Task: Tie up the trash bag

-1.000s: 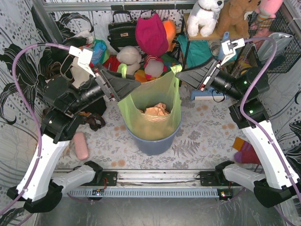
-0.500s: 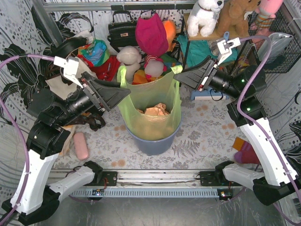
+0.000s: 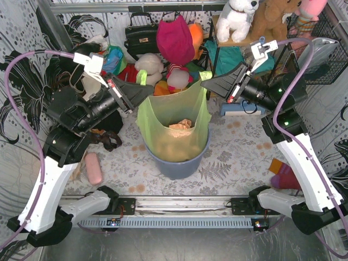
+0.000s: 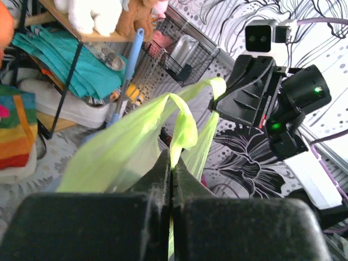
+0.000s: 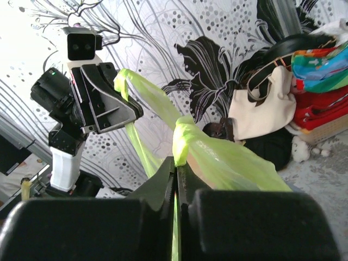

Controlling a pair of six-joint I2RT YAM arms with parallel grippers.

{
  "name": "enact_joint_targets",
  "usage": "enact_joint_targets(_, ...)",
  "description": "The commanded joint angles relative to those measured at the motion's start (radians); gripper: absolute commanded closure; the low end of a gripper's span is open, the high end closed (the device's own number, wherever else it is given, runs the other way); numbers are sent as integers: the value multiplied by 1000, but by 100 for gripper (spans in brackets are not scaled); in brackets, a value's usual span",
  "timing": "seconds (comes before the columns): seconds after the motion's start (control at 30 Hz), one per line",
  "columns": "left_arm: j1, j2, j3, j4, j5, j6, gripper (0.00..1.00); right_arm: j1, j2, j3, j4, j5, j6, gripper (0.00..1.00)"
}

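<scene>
Left gripper [image 4: 171, 169]: jaws pressed together on a bunched strip of the bag's [image 3: 173, 117] rim. In the left wrist view the light-green plastic rises in a loop from between the black fingers. In the top view this gripper sits at the bag's rear-left corner, where a green handle end stands up just beside the fingertips.

Right gripper [image 5: 175, 163]: jaws likewise clamped on the bag, with a gathered knot of plastic standing up from the closed fingertips in the right wrist view. From above, it holds the rear-right corner.

Both grippers face each other across the bag mouth, well apart, and the rim is stretched between them. Each wrist view shows the opposite gripper at the far end of the green film.

Bag position: its lower part sits inside the bin [image 3: 179, 165], which stands on the table [image 3: 239, 144] between the two arms, centred in the top view. The upper part is lifted above the bin rim and the mouth is open. Crumpled paper [image 3: 181, 125] lies inside, visible through the mouth.

Surroundings: a black handbag [image 3: 141, 36] and soft toys are behind the bin; a cream tote [image 5: 261, 115] appears in the right wrist view.
</scene>
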Motion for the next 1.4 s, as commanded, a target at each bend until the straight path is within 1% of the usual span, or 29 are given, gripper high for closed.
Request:
enact_joint_targets(0.0,5,44,94,76,-36,38,100,3,8,122,-20,74,-48,100)
enact_joint_targets(0.17,4,113,171,126,-47,53,100,3,17,283,-116,176,-156,100)
enact_joint_targets(0.27,4,138,205,150,-31,57,100,3,10,299,-129,193,-169,100)
enact_joint_targets(0.33,4,141,196,166,-23,55,100,3,-5,269,-121,194,-165,100)
enact_joint_targets(0.43,4,128,148,200,-8,48,100,3,-35,183,-111,200,-151,100)
enact_joint_targets(0.57,4,108,83,235,47,30,99,3,-73,101,-116,203,-135,100)
enact_joint_targets(0.67,4,90,50,252,40,24,98,3,-89,68,-123,204,-132,100)
enact_joint_targets(0.77,4,97,55,257,56,14,99,3,-91,65,-127,215,-132,100)
enact_joint_targets(0.9,4,137,126,235,30,44,100,3,-57,129,-121,235,-148,100)
enact_joint_targets(1.07,5,225,333,139,6,118,100,3,18,259,-103,240,-161,100)
enact_joint_targets(1.13,5,246,387,121,4,134,100,3,39,310,-84,224,-156,100)
enact_joint_targets(1.23,6,240,396,123,7,138,100,3,42,307,-54,200,-132,100)
enact_joint_targets(1.37,7,194,306,147,7,131,100,3,1,210,-27,185,-105,100)
